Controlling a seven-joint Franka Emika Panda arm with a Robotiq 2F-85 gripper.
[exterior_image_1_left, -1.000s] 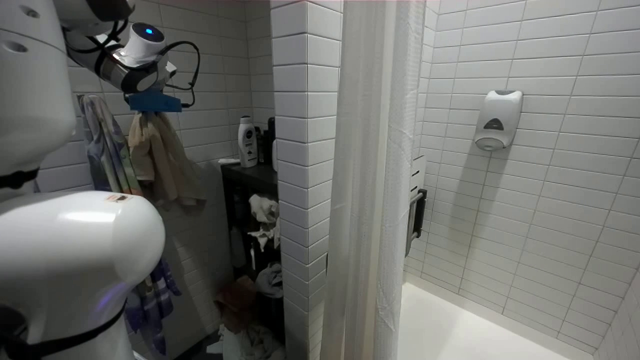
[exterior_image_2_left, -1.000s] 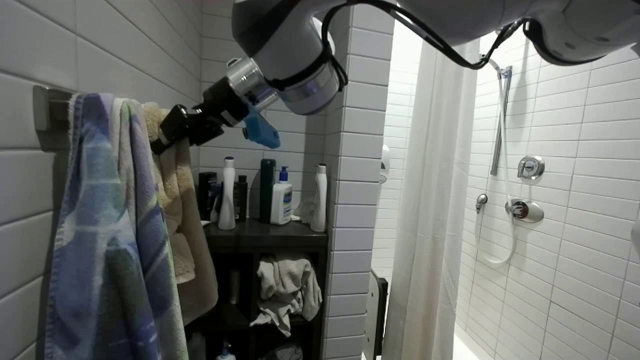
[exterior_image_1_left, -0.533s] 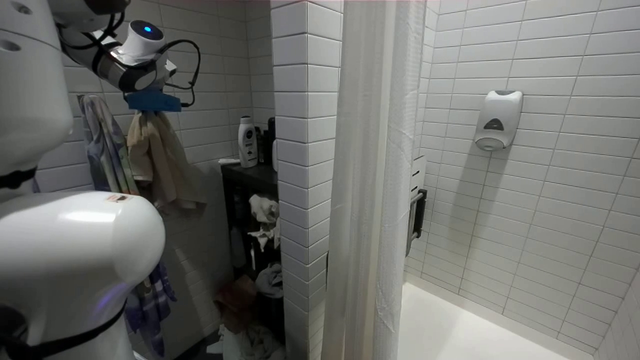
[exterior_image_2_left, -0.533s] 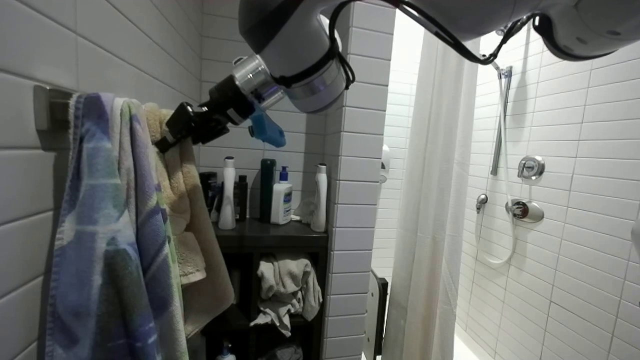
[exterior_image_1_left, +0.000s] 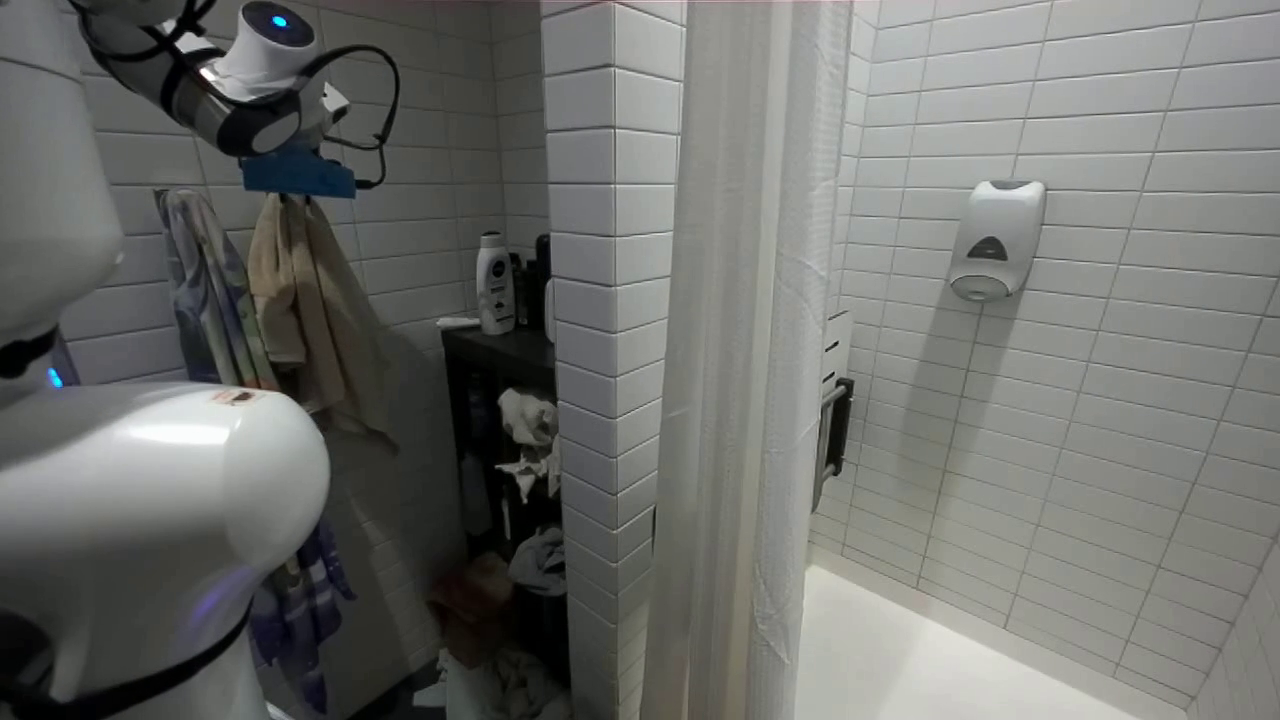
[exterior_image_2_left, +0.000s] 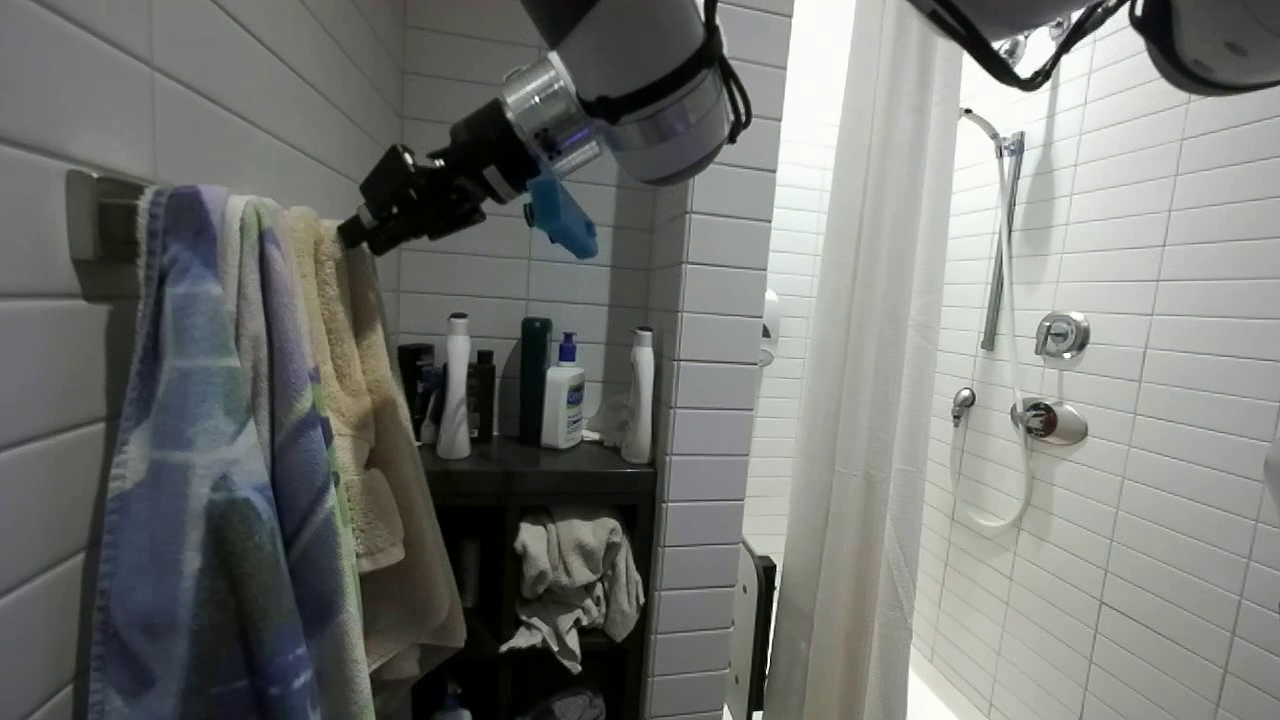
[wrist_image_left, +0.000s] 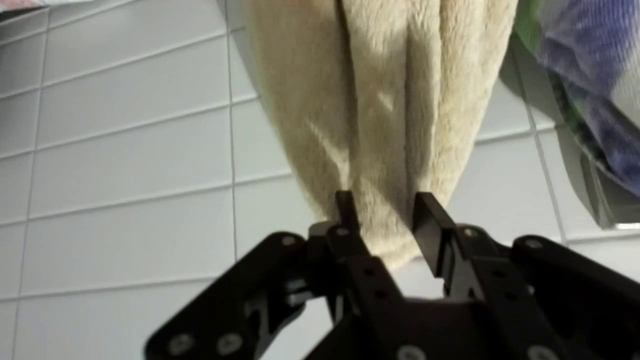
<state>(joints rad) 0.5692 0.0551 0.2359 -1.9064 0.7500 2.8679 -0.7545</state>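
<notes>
A beige towel (exterior_image_2_left: 385, 520) hangs against the tiled wall. It shows in both exterior views (exterior_image_1_left: 325, 310) and fills the upper middle of the wrist view (wrist_image_left: 380, 110). My gripper (wrist_image_left: 382, 200) is partly open over the towel's narrow top. Towel surface shows between the two black fingers and outside each of them. In both exterior views the gripper tips (exterior_image_2_left: 352, 235) (exterior_image_1_left: 297, 203) are at the towel's upper edge; whether they touch it is hard to tell. A blue, purple and green patterned towel (exterior_image_2_left: 200, 450) hangs beside it and shows in the wrist view (wrist_image_left: 590, 55).
A dark shelf (exterior_image_2_left: 530, 483) stands beyond the towels with several bottles on top and a pale crumpled cloth (exterior_image_2_left: 575, 560) in a compartment. A tiled pillar (exterior_image_2_left: 712, 400) and a shower curtain (exterior_image_2_left: 860, 400) stand beyond. A metal wall fixture (exterior_image_2_left: 100, 215) is near the patterned towel.
My gripper has moved up and away from the patterned towel. The beige towel's lower corner hangs lower than before, and more of its top now shows.
</notes>
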